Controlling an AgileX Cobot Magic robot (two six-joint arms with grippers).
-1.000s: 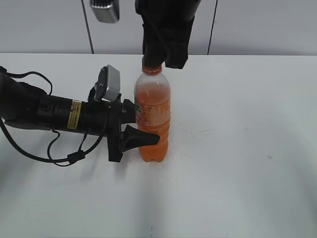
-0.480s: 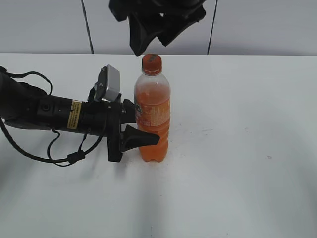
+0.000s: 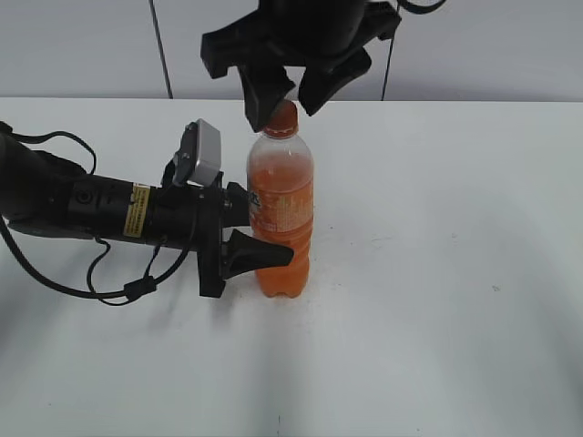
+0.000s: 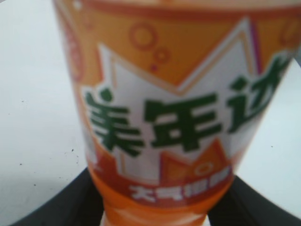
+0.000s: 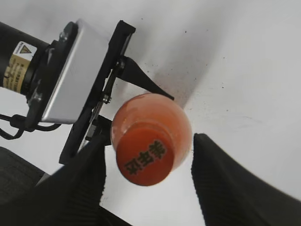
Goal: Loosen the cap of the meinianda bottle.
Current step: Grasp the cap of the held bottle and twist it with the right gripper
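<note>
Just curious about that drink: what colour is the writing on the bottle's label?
Dark green characters on a white patch of the orange label, clearest in the left wrist view.

Right gripper [image 3: 284,94] drops back down from above the bottle! Its spread fingers [image 3: 261,96] now flank the cap [image 3: 281,118] again, not yet touching.

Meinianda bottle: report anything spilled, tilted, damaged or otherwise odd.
Nothing stands out. The meinianda bottle stands upright on the table, held at its label by the left gripper. The cap is on, with the right gripper open around it. No spill is visible.
</note>
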